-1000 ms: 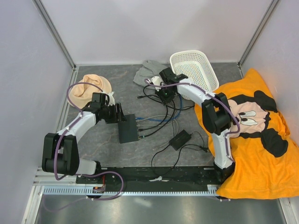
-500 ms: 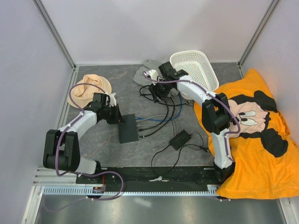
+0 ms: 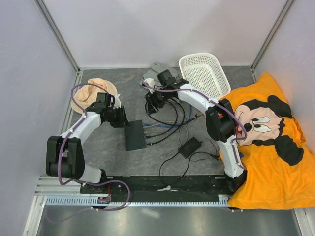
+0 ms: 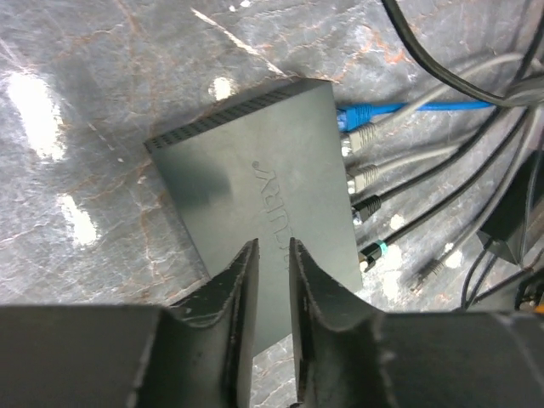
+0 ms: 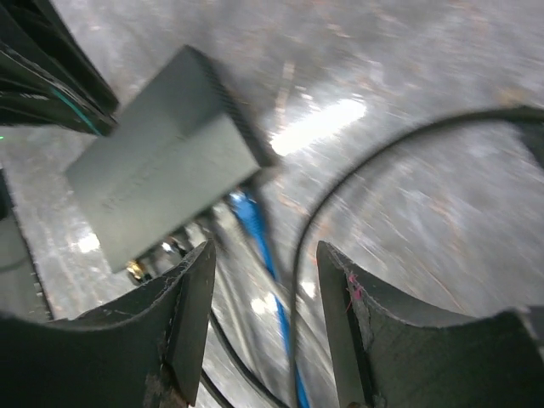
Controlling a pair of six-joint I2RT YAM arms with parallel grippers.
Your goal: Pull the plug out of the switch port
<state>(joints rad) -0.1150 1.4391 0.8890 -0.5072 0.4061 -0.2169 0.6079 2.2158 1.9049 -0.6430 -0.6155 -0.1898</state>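
Note:
The flat black switch box (image 3: pixel 134 135) lies left of centre, its port row (image 4: pixel 347 174) on its right side. Several plugs sit in it: a blue one (image 4: pixel 355 116), two grey ones (image 4: pixel 364 141) and black ones (image 4: pixel 367 208). My left gripper (image 3: pixel 120 118) hovers over the box's far-left end; in the left wrist view (image 4: pixel 273 255) the jaws stand almost together, with nothing between them. My right gripper (image 3: pixel 153 101) is open above the cables behind the box. In the right wrist view (image 5: pixel 265 268) the box (image 5: pixel 161 187), the blue cable (image 5: pixel 253 225) and a black cable (image 5: pixel 297 280) lie below the jaws.
A small black power brick (image 3: pixel 189 146) with thin cords lies right of the box. Loose cables (image 3: pixel 170 123) spread between them. A white basket (image 3: pixel 212 78), a grey cloth (image 3: pixel 156 70), a peach cloth (image 3: pixel 88 92) and an orange cloth (image 3: pixel 268 162) lie around.
My right gripper has swung left from beside the basket toward the cables behind the switch box. The left gripper has barely moved.

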